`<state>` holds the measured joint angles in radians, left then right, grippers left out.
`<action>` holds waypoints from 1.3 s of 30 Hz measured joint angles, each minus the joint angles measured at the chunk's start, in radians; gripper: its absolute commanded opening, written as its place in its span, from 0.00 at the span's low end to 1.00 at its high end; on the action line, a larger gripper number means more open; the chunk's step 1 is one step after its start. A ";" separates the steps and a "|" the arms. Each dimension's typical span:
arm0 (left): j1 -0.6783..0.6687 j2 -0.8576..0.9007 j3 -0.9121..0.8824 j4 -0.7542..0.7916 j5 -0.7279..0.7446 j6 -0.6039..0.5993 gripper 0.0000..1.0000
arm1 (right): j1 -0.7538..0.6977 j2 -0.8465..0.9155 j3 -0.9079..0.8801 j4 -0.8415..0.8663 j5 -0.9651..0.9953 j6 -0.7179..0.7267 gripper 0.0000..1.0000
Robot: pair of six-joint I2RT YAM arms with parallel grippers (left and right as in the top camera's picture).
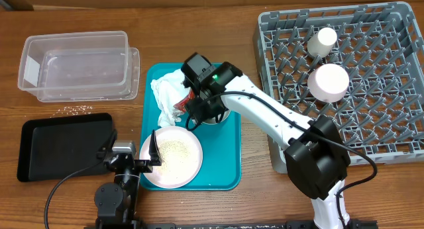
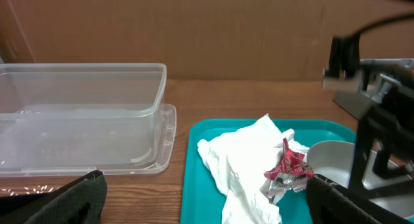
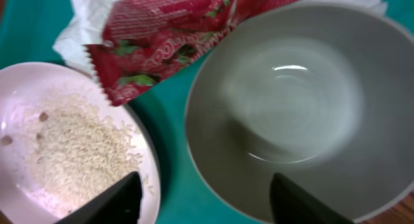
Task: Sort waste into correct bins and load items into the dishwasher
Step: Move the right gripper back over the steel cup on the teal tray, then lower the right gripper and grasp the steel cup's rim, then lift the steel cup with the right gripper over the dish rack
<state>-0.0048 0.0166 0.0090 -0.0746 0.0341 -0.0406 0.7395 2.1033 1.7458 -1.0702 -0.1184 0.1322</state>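
Observation:
A crumpled white napkin (image 1: 165, 93) (image 2: 239, 159) and a red foil packet (image 1: 182, 104) (image 2: 288, 162) (image 3: 168, 36) lie on the teal tray (image 1: 222, 163). A grey bowl (image 3: 291, 101) (image 2: 330, 153) stands beside the packet. My right gripper (image 1: 205, 113) (image 3: 204, 204) is open just above the bowl's near rim, one finger over the bowl, one over the pink plate (image 1: 189, 173) (image 3: 26, 88) holding rice crumbs (image 1: 173, 149) (image 3: 71, 146). My left gripper (image 1: 131, 146) (image 2: 204, 204) is open and empty, held up over the plate's left edge. A white cup (image 1: 322, 40) and a pink bowl (image 1: 328, 82) sit in the grey rack (image 1: 371, 96).
The clear tub (image 1: 76, 63) (image 2: 77, 107) stands at the back left, the black tray (image 1: 59, 146) in front of it, with loose crumbs (image 1: 78, 110) on the wood between them. The right arm reaches from the front right across the teal tray.

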 measured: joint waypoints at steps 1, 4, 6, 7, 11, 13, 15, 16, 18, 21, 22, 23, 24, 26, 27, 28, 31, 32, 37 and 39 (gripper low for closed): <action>0.000 0.000 0.000 0.000 0.000 0.000 1.00 | 0.000 0.000 -0.021 0.012 0.005 -0.004 0.58; 0.000 0.000 0.000 0.000 0.000 0.000 1.00 | 0.003 0.000 -0.078 0.040 0.015 -0.021 0.58; 0.000 0.000 0.000 0.000 0.000 0.000 1.00 | 0.007 0.000 -0.105 0.055 0.020 -0.034 0.58; 0.000 0.000 0.000 0.000 0.000 0.000 1.00 | 0.010 0.000 -0.113 0.061 0.022 -0.041 0.58; 0.000 0.000 0.000 0.000 0.000 0.000 1.00 | 0.026 0.000 -0.121 0.069 0.026 -0.064 0.54; 0.000 0.000 0.000 0.000 0.000 0.000 1.00 | 0.033 0.000 -0.121 0.076 0.028 -0.073 0.45; 0.000 0.000 0.000 0.000 0.000 0.000 1.00 | 0.038 0.000 -0.121 0.085 0.031 -0.085 0.31; 0.000 0.000 0.000 0.000 0.000 0.000 1.00 | 0.039 0.001 -0.121 0.087 0.030 -0.082 0.28; 0.000 0.000 0.000 0.000 0.000 0.000 1.00 | 0.039 0.001 -0.121 0.094 0.029 -0.073 0.25; 0.000 0.000 0.000 0.000 0.000 0.000 1.00 | 0.039 0.001 -0.121 0.097 0.029 -0.050 0.18; 0.000 0.000 0.000 0.000 0.000 0.000 1.00 | 0.039 0.000 -0.121 0.098 0.028 -0.047 0.13; 0.000 0.000 0.000 0.000 0.000 0.000 1.00 | 0.039 0.000 -0.121 0.097 0.028 -0.041 0.08; 0.000 0.000 0.000 0.000 0.000 0.000 1.00 | 0.039 0.000 -0.121 0.096 0.028 -0.034 0.04; 0.000 0.000 0.000 0.000 0.000 0.000 1.00 | 0.039 0.000 -0.116 0.079 0.030 -0.016 0.04; 0.000 0.000 0.000 0.000 0.000 0.000 1.00 | 0.038 -0.001 -0.114 0.070 0.032 -0.005 0.04; 0.000 0.000 0.000 0.000 0.000 0.000 1.00 | 0.036 -0.002 -0.106 0.061 0.032 0.002 0.04; 0.000 0.000 0.000 0.000 0.000 0.000 1.00 | 0.026 -0.002 -0.074 0.026 0.032 0.021 0.04; 0.000 0.000 0.000 0.000 0.000 0.000 1.00 | 0.020 -0.004 -0.061 0.013 0.032 0.026 0.04; 0.000 0.000 0.000 0.000 0.000 0.000 1.00 | -0.022 -0.043 0.023 -0.057 0.025 0.040 0.04; 0.000 0.000 0.000 0.000 0.000 0.000 1.00 | -0.045 -0.076 0.064 -0.084 0.022 0.045 0.04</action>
<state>-0.0048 0.0166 0.0090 -0.0742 0.0341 -0.0406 0.6941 2.0277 1.8103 -1.1538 -0.0963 0.1772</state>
